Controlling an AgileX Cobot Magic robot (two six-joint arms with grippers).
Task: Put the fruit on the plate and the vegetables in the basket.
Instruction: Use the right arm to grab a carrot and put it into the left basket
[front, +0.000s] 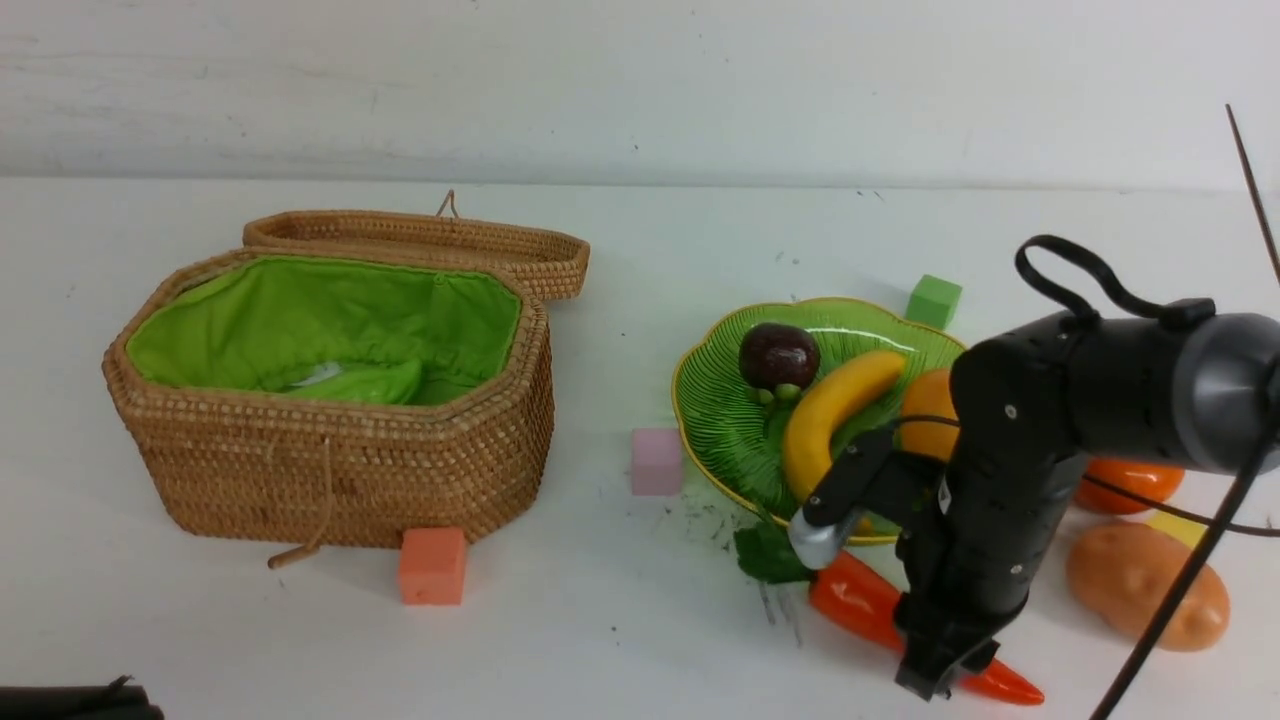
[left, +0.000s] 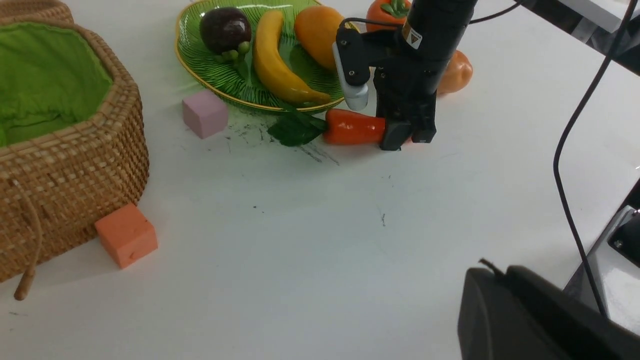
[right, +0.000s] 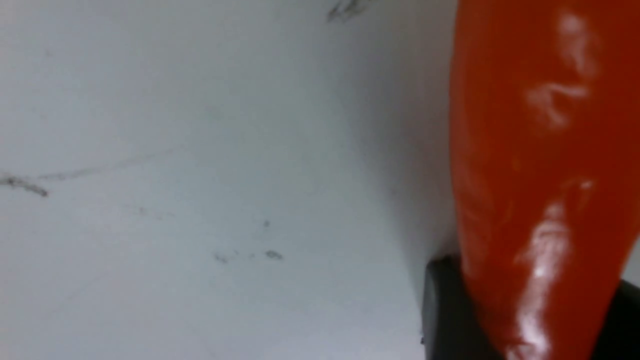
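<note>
From the front, my right gripper (front: 945, 680) stands straight down over the glossy orange-red toy carrot with its dark green top (front: 860, 600). The carrot lies flat on the table just in front of the green ribbed, scalloped plate (front: 700, 400), so I take it from above across its narrow flanks. The dark purple mangosteen (front: 778, 355), yellow banana (front: 830, 410) and orange-yellow mango (front: 925, 405) lie on the plate. The round orange persimmon (front: 1130, 480) and tan lumpy potato (front: 1145, 585) wait just right of it, behind my arm. Well left of the plate the tan wicker basket (front: 350, 470) stands open, with a light-green lining (front: 360, 383) inside. From the left wrist, a pink foam cube (left: 204, 113) sits just beside the plate and an orange foam cube (left: 126, 235) farther left. Both look low enough, I judge, to carry over. My left gripper (left: 505, 310) is closed, with nothing visible in it. From the right wrist, my black fingers (right: 440, 310) press both sides of the carrot, so I grip it, not yet lifted.
</note>
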